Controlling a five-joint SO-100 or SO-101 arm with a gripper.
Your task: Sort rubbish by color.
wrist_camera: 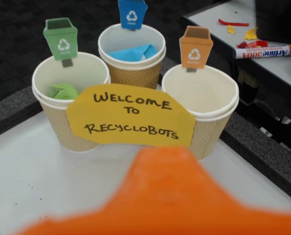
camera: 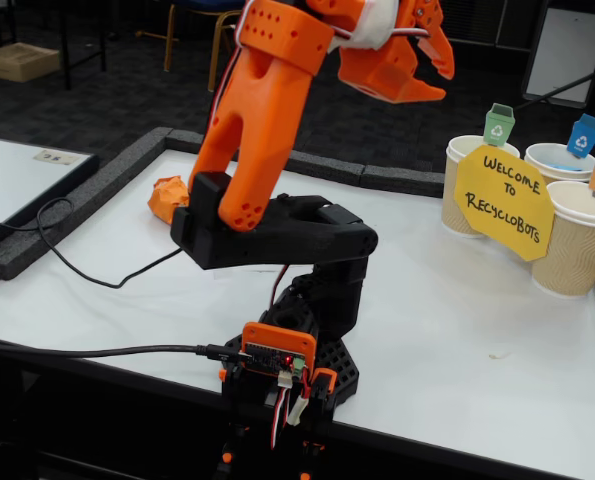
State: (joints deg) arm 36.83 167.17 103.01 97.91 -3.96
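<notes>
Orange paper ball (camera: 167, 197): lies on the white table (camera: 457, 330) behind the arm in the fixed view, near the far-left foam edge, untouched and well apart from the cups.
Green paper ball (wrist_camera: 64, 91): already sits inside the cup with the green tag (wrist_camera: 69, 100).
Blue paper ball (wrist_camera: 134, 52): already sits inside the cup with the blue tag (wrist_camera: 131, 55).
Cup with the orange tag (wrist_camera: 200, 108): looks empty in the wrist view, so it is likely the target for the last ball.
Gripper (camera: 417, 75): raised high above the table and facing the cups; nothing visible between its jaws, but whether they are spread or closed I cannot tell.
Step in hand: probably fetching the orange ball; the arm would need to swing away from the cups toward the far-left side, descend with jaws apart, and close across the ball's middle.
Care: crumpled paper gives easily, so a centred pinch should hold best.
Yellow sign (wrist_camera: 130, 116): leans across the cup fronts; approach from above on delivery to avoid knocking it.
Black cable (camera: 87, 270): trails over the table's left edge, near the ball's side.
Marker pen (wrist_camera: 266, 51): rests on a neighbouring desk, out of the way.
</notes>
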